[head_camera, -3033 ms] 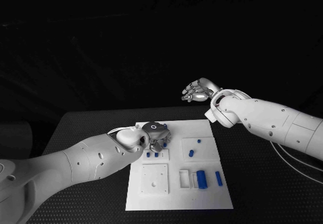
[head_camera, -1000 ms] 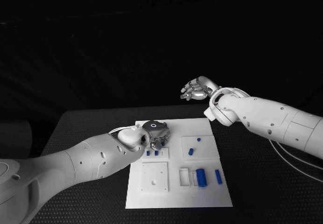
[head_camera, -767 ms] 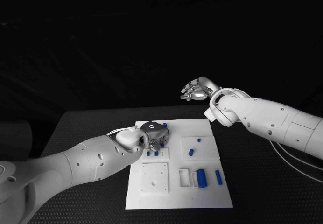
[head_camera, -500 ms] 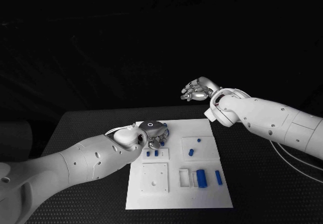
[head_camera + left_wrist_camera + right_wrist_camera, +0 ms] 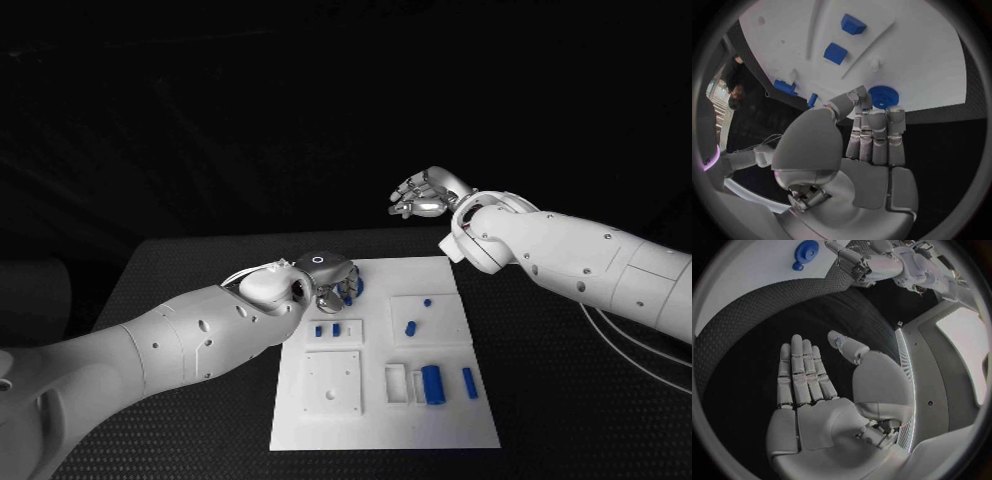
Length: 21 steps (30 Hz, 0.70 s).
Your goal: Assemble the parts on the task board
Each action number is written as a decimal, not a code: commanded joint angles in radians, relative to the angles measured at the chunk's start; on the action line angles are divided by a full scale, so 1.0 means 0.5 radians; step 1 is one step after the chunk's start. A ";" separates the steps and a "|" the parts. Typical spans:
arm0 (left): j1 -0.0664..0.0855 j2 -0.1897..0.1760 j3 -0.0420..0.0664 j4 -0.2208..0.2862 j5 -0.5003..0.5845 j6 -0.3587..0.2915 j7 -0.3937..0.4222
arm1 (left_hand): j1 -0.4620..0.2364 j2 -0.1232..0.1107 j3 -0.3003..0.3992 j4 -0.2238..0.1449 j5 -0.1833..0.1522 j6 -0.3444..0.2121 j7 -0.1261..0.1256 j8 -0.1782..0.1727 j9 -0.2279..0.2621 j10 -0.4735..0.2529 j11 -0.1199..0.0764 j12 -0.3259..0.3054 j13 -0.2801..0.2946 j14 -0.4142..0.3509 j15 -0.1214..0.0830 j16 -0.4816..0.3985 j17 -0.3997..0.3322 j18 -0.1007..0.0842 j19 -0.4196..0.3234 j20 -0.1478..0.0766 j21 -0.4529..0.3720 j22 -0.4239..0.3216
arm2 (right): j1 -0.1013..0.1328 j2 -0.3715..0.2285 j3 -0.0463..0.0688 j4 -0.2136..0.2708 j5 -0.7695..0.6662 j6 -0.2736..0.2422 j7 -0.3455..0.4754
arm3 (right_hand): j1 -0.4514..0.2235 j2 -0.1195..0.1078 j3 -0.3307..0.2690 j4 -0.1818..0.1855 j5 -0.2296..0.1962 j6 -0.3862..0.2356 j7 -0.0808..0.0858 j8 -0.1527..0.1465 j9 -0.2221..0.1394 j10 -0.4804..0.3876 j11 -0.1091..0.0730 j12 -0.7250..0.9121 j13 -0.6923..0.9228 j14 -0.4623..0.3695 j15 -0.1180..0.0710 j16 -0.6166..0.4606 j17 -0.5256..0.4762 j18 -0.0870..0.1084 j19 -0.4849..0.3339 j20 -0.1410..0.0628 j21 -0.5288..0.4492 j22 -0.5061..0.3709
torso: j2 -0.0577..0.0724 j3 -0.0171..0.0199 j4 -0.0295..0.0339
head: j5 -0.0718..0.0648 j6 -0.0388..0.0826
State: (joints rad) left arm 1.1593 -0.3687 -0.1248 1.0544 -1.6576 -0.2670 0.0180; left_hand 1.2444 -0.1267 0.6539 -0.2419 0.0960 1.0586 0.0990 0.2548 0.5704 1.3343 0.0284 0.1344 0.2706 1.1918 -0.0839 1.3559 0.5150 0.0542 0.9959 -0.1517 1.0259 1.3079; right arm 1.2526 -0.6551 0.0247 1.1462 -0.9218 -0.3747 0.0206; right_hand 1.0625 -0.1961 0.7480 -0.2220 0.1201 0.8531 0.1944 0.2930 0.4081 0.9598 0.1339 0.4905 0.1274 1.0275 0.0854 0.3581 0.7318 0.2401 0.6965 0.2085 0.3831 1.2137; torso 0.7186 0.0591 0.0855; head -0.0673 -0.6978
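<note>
Over the far left corner of the task board: left hand above the blue gear.
Lower squarely and pinch the gear by its rim. Left hand's fingers are curled, the thumb closed in toward them, holding nothing; right hand, loosely spread and empty, hangs well apart beyond the board.

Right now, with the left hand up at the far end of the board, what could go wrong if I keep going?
Two risks, as I judge them. The left hand hangs mostly closed with its fingertips just above the blue gear, which lies near the edge of the white board; a clumsy pinch could push it onto the table. The left arm also reaches over the two small blue blocks, so lowering it might knock them. The right hand is raised, open and well clear.
</note>
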 commanded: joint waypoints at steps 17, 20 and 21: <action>-0.002 0.074 -0.013 -0.150 -0.032 0.057 -0.047 | -0.025 -0.007 0.003 0.019 -0.015 -0.008 0.011 0.000 -0.004 -0.009 0.009 -0.027 0.004 0.004 0.009 -0.013 -0.007 0.133 0.011 -0.046 -0.002 0.009 | 0.000 0.003 0.001 0.002 -0.001 0.021 0.021 | -0.008 0.013 -0.012 0.002 0.002 -0.003 -0.005 0.012 -0.004 0.016 -0.002 -0.009 -0.005 0.003 0.007 -0.013 0.004 0.018 0.001 0.019 -0.008 0.005 | 0.002 0.0022 -0.005 | 0.011 0.000; -0.002 0.056 -0.012 -0.153 -0.032 0.054 -0.046 | -0.023 -0.006 0.004 0.020 -0.014 -0.008 0.011 0.000 -0.004 -0.009 0.009 -0.028 0.004 0.003 0.009 -0.014 -0.007 0.133 0.011 -0.046 -0.002 0.009 | 0.000 0.000 0.001 0.003 -0.001 0.021 0.021 | -0.008 0.013 -0.012 0.002 0.002 -0.003 -0.005 0.012 -0.004 0.017 -0.002 -0.009 -0.006 0.003 0.007 -0.014 0.004 0.018 0.000 0.019 -0.009 0.005 | 0.000 0.0031 -0.003 | 0.011 -0.001; -0.002 0.052 -0.012 -0.153 -0.032 0.052 -0.045 | -0.023 -0.006 0.005 0.020 -0.014 -0.008 0.011 0.000 -0.004 -0.009 0.009 -0.028 0.004 0.003 0.009 -0.014 -0.007 0.133 0.011 -0.046 -0.002 0.009 | 0.000 -0.001 0.001 0.004 -0.001 0.021 0.021 | -0.008 0.013 -0.012 0.002 0.002 -0.003 -0.005 0.012 -0.004 0.017 -0.002 -0.009 -0.006 0.003 0.007 -0.014 0.004 0.018 0.000 0.019 -0.009 0.005 | 0.000 0.0037 -0.003 | 0.010 -0.001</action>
State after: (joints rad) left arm 1.1591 -0.3408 -0.1314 0.9776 -1.6640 -0.2495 -0.0009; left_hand 1.2404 -0.1308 0.6568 -0.2393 0.0919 1.0573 0.0978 0.2547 0.5684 1.3343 0.0284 0.1229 0.2719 1.1919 -0.0838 1.3559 0.5132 0.0546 1.0011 -0.1534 1.0259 1.3076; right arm 1.2526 -0.6550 0.0247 1.1461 -0.9217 -0.3744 0.0207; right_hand 1.0625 -0.1961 0.7480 -0.2221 0.1201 0.8531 0.1944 0.2930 0.4074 0.9598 0.1339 0.4905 0.1254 1.0274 0.0854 0.3581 0.7326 0.2401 0.6965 0.2085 0.3831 1.2145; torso 0.7193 0.0601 0.0838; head -0.0617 -0.6982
